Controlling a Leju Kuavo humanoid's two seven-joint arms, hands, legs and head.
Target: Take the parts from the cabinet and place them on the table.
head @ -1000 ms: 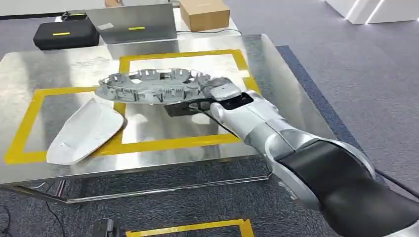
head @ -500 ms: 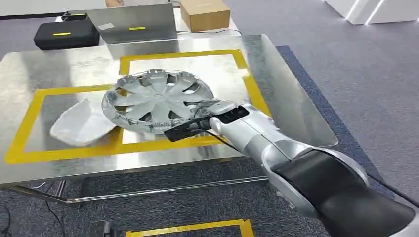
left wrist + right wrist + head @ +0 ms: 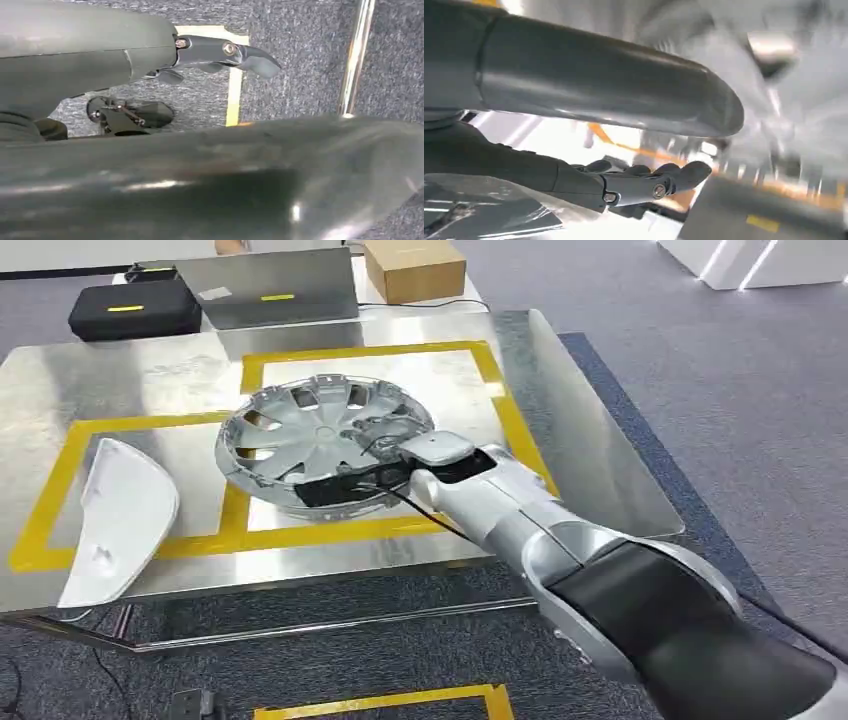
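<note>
A silver hubcap lies face up and slightly tilted on the steel table, across the yellow tape rectangles. My right hand is at its near rim, open over the rim, with nothing between fingers and thumb. In the blurred right wrist view the dark fingers lie below the thick thumb, with the hubcap beyond. A white curved shell part lies at the table's front left, its tip at the edge. My left hand hangs beside the table, over the carpet, holding nothing.
Behind the table stand a black case, a grey laptop-like box and a cardboard box. Yellow tape marks the carpet in front of the table. A table leg runs past my left hand.
The hubcap turned from edge-on to face up and came down onto the table. It pushed the white shell part, which swung left toward the front-left edge. My right hand lowered with the hubcap.
</note>
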